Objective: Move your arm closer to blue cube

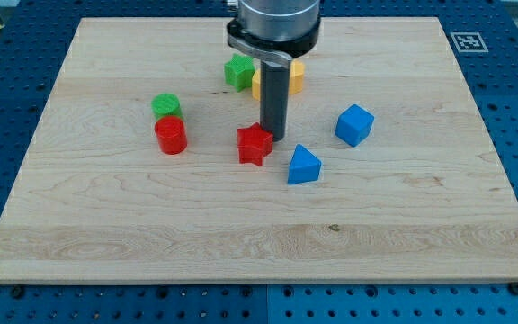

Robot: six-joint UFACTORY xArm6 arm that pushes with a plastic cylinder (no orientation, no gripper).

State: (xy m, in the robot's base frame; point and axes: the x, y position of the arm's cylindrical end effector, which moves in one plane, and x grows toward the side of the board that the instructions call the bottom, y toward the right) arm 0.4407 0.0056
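Observation:
The blue cube sits on the wooden board to the right of centre. My tip is down on the board, to the left of the blue cube with a clear gap between them. The tip stands right beside the red star block, at its upper right edge. A blue triangular block lies below and right of the tip.
A green star block and a yellow block, partly hidden by the rod, lie at the view's top. A green cylinder and a red cylinder stand at the left. The wooden board rests on a blue perforated table.

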